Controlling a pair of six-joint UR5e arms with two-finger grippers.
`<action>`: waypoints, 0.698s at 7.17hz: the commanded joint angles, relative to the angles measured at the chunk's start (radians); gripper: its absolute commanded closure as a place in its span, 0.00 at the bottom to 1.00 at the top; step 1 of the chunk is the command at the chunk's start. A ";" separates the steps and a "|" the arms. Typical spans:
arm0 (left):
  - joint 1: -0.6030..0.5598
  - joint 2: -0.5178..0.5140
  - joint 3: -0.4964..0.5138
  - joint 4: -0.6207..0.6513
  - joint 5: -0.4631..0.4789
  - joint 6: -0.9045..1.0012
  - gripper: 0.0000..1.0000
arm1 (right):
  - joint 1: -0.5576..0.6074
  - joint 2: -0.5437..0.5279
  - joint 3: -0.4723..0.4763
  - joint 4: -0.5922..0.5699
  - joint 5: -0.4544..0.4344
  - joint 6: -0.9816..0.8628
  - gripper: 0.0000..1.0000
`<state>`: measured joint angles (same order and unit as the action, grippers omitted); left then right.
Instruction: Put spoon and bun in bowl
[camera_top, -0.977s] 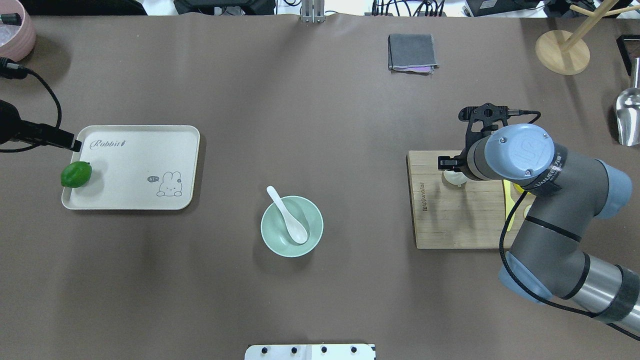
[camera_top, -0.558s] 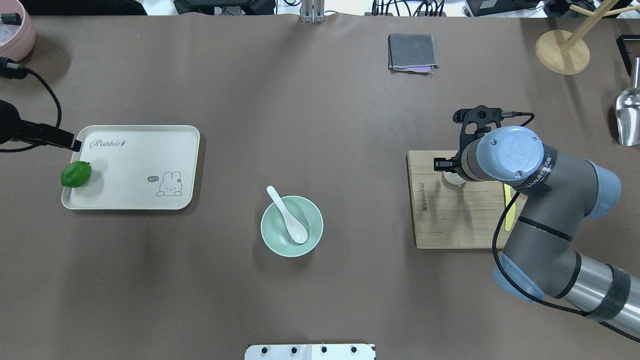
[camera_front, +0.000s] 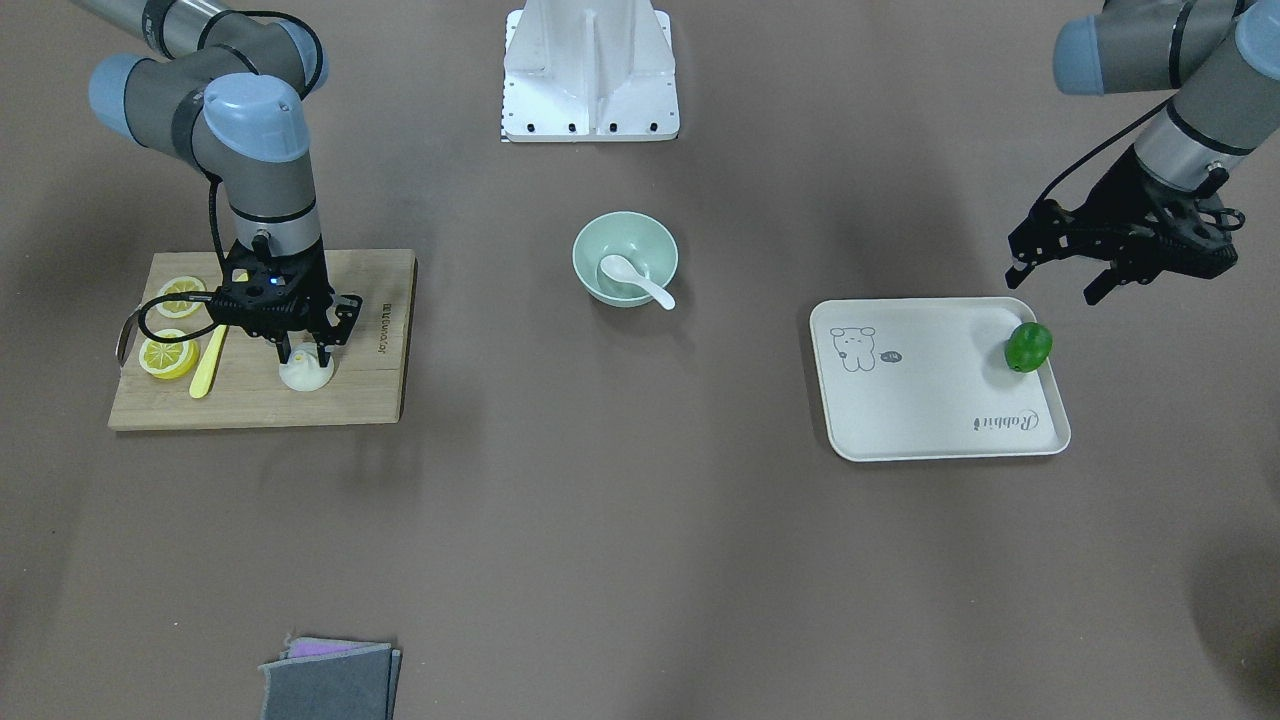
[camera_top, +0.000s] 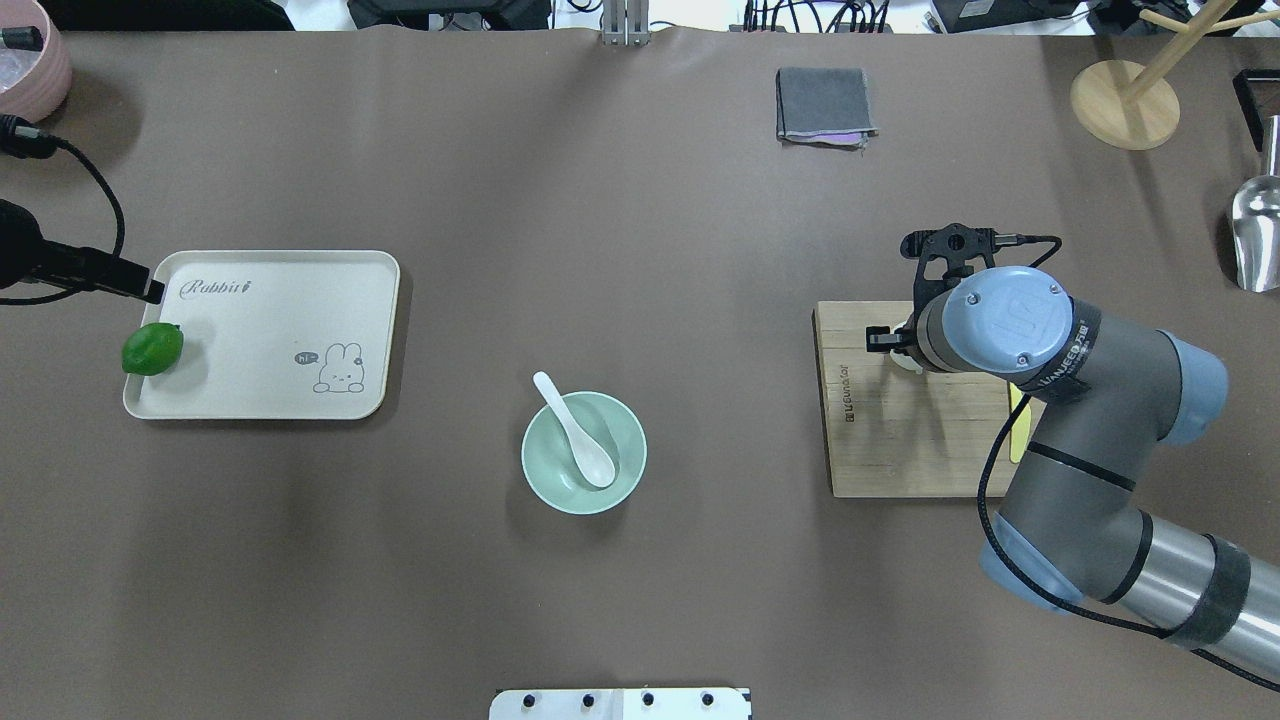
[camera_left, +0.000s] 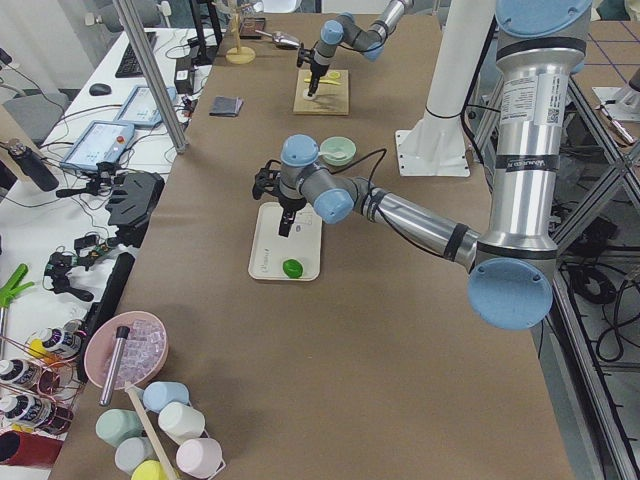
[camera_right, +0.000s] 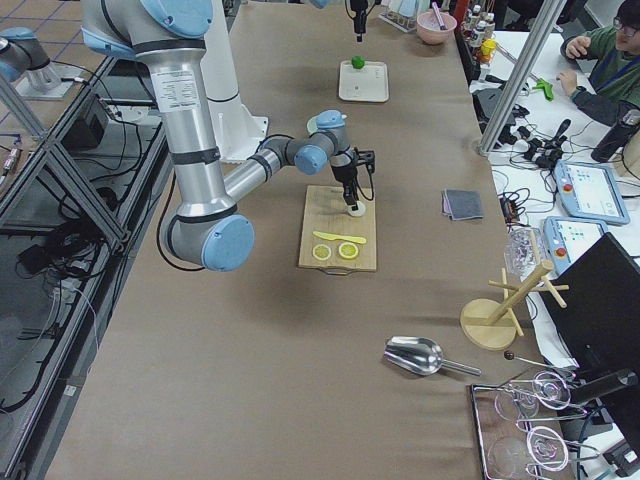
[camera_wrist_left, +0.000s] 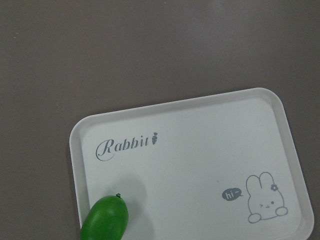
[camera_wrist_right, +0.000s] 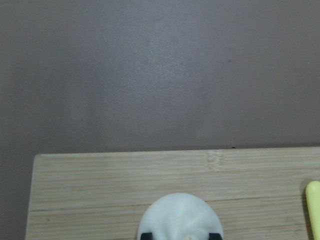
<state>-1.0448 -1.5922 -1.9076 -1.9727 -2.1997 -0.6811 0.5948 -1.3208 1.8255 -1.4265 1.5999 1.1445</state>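
The white spoon (camera_top: 575, 430) lies in the mint-green bowl (camera_top: 628, 478) at the table's middle, with its handle over the rim; both also show in the front view, spoon (camera_front: 640, 281) and bowl (camera_front: 592, 243). The white bun (camera_front: 305, 374) sits on the wooden cutting board (camera_front: 260, 400). My right gripper (camera_front: 305, 352) is open and low over the bun, one finger on each side. In the right wrist view the bun (camera_wrist_right: 180, 217) lies between the black fingertips (camera_wrist_right: 146, 235). My left gripper (camera_front: 1053, 282) is open and empty, above the table by the tray's corner.
A cream tray (camera_top: 270, 340) holds a green lime (camera_top: 152, 348). Two lemon slices (camera_front: 167, 357) and a yellow knife (camera_front: 208, 365) lie on the board beside the bun. A grey cloth (camera_top: 825, 104), a wooden stand (camera_top: 1125, 103) and a metal scoop (camera_top: 1255, 235) lie at the far side.
My right gripper has come down around the bun. The left arm, spoon and bowl have not moved.
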 joint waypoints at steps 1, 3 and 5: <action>0.000 -0.002 0.001 0.000 0.000 0.000 0.02 | -0.003 0.002 0.000 0.000 -0.002 0.003 1.00; 0.000 0.000 0.001 0.000 0.000 0.000 0.02 | 0.000 0.059 0.033 -0.017 0.020 0.073 1.00; 0.000 0.000 0.001 0.000 0.000 0.000 0.02 | -0.012 0.160 0.102 -0.151 0.040 0.174 1.00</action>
<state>-1.0446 -1.5924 -1.9068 -1.9727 -2.1997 -0.6811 0.5921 -1.2307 1.8831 -1.4809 1.6290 1.2506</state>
